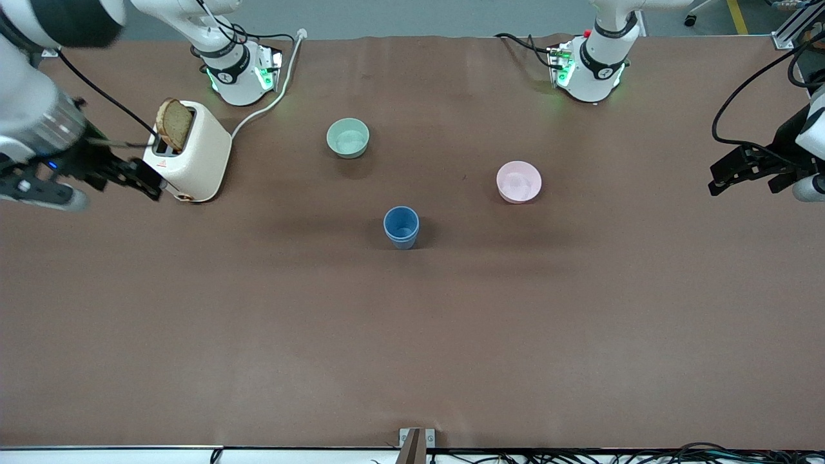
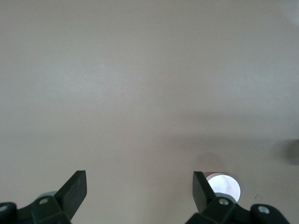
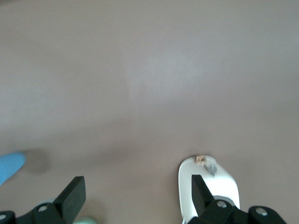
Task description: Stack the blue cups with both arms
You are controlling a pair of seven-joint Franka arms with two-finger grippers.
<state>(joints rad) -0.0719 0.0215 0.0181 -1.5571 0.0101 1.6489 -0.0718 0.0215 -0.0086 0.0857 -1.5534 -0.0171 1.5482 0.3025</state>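
The blue cups (image 1: 401, 227) stood mid-table as one nested stack, nearer the front camera than the mint-green bowl (image 1: 348, 138) and pink bowl (image 1: 519, 182), so the stacking appeared complete. The left gripper (image 1: 741, 173) hung over its table end, fingers apart and empty. The right gripper (image 1: 138, 180) was moving beside the toaster (image 1: 190, 154), fingers likewise apart, holding nothing; only the left arm seemed parked clear.

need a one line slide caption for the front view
Blue cups stacked mid-table between mint-green bowl and pink bowl; open left gripper waits and open right gripper moves at the table ends.
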